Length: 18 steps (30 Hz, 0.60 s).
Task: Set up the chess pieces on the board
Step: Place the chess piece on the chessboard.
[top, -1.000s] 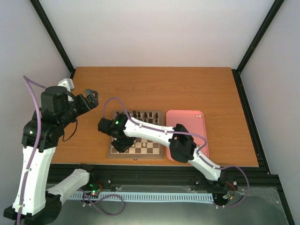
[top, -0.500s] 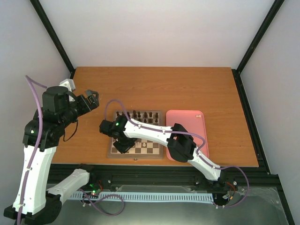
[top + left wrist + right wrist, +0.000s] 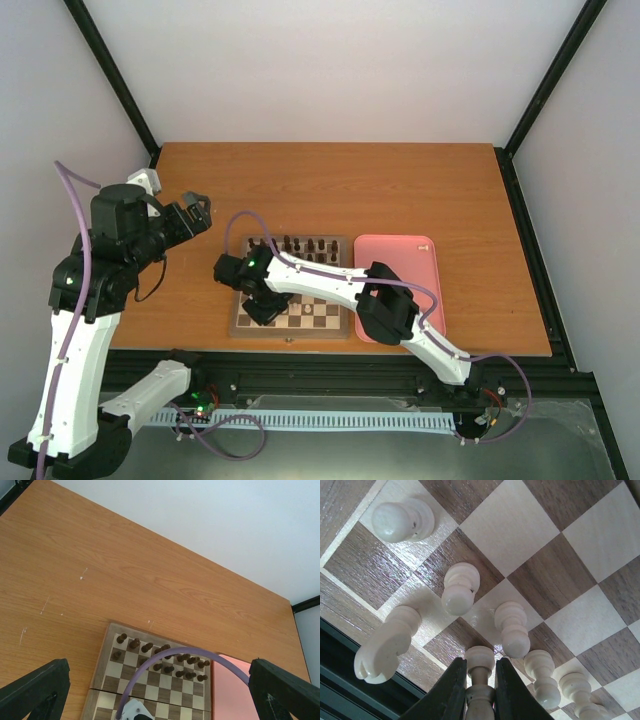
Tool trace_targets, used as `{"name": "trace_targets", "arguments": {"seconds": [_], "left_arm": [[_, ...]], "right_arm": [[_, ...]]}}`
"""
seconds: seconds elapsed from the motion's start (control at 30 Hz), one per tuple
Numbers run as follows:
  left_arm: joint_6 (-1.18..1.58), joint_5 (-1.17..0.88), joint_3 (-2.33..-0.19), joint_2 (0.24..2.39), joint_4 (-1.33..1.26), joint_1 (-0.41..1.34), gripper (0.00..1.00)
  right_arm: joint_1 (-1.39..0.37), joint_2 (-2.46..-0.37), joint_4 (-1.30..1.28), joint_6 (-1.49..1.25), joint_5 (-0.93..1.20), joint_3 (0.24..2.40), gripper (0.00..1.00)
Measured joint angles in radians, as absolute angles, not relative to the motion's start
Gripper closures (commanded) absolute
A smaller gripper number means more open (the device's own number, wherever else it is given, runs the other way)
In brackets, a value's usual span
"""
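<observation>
A glossy cream chess piece (image 3: 479, 667) with a ringed stem is pinched by the right fingers (image 3: 451, 690) near the edge of the board (image 3: 520, 525); the left fingers (image 3: 35, 690) are spread wide, nothing held.

The table (image 3: 330, 190) carries the board (image 3: 330, 318) beside a pink tray (image 3: 405, 258).

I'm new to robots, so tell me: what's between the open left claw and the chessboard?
Only bare tabletop, seen in the left wrist view between the left gripper and the board.
</observation>
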<state>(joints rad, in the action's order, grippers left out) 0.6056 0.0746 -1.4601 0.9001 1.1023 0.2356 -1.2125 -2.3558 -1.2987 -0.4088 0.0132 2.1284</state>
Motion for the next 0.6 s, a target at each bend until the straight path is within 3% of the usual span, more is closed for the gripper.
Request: {"name": "trace_targets", "arguments": {"seconds": [0.6], "left_arm": [[0.605,0.074,-1.459,0.908,1.103,0.236,0.00]], "right_arm": [[-1.212,-2.359,-1.289,-0.408,0.028,2.130,0.90]]}}
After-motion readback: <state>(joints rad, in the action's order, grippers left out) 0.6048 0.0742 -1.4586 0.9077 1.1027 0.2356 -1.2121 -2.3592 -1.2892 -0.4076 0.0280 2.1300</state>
